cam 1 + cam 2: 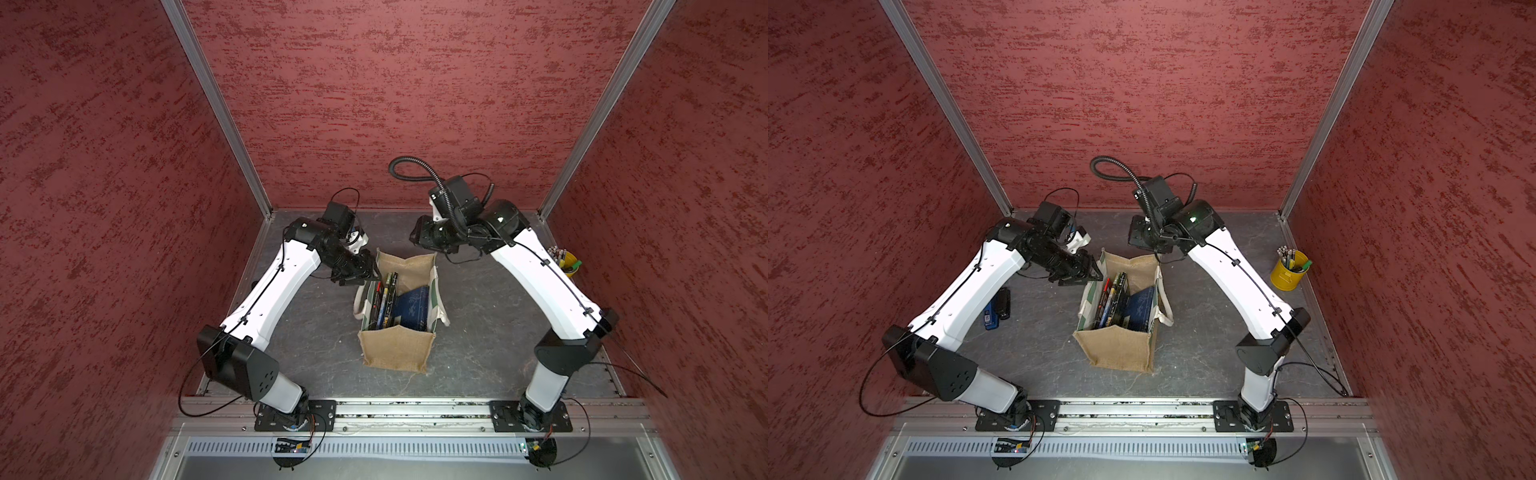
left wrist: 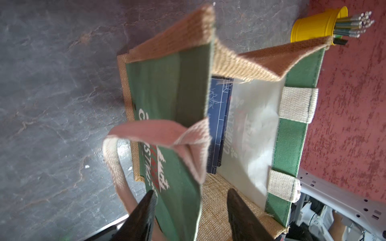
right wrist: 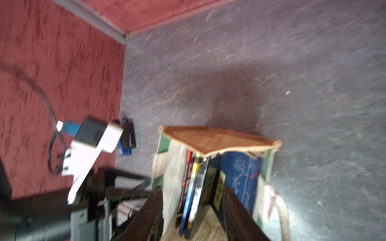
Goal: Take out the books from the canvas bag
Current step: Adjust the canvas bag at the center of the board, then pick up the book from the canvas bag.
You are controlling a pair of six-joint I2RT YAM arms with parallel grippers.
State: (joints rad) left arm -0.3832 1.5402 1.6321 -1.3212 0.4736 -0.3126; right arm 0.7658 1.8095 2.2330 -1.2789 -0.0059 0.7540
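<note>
Books (image 1: 388, 301) stand on edge inside the canvas bag (image 1: 395, 349). Our left gripper (image 2: 192, 192) has its jaws parted astride the bag's green side panel (image 2: 167, 87), not pinching it. Our right gripper (image 3: 192, 188) hangs over the bag's far end, jaws apart and empty. We judge that the soft bag, unheld, may lift or topple when a book is pulled. Thin covers may also come up in pairs.
</note>
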